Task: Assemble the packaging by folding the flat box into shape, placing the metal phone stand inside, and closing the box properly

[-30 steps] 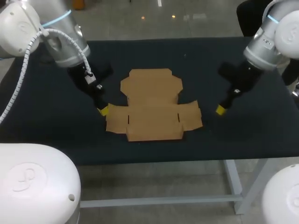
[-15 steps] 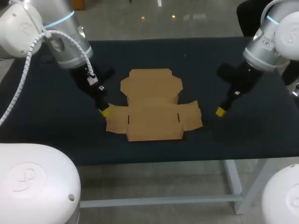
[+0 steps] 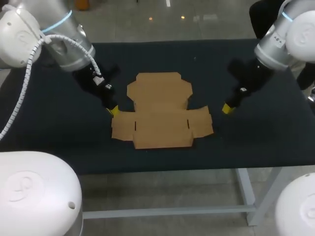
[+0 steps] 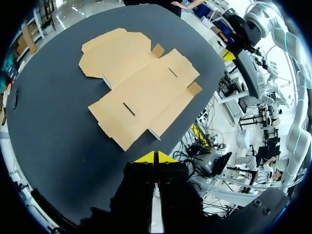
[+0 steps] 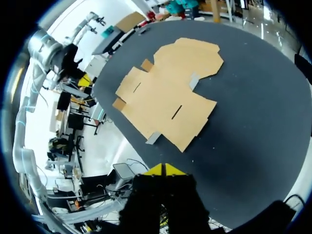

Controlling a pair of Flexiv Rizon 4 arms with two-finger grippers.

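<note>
Folding not yet begun: box [image 3: 160,110] flat at frame centre, flanked by left pincer [image 3: 113,110] and right pincer [image 3: 226,108], both closed and empty; next, likely raise a side flap.

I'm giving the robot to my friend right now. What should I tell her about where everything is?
Left gripper: shut, empty, beside the left flap of the flat box.
Right gripper: shut, empty, off the flat box's right side, apart from it.
The flat box lies unfolded in the middle of the table.
Metal phone stand: not in view.
Done: nothing yet. Left: fold the box, put the stand in, close it.
</note>
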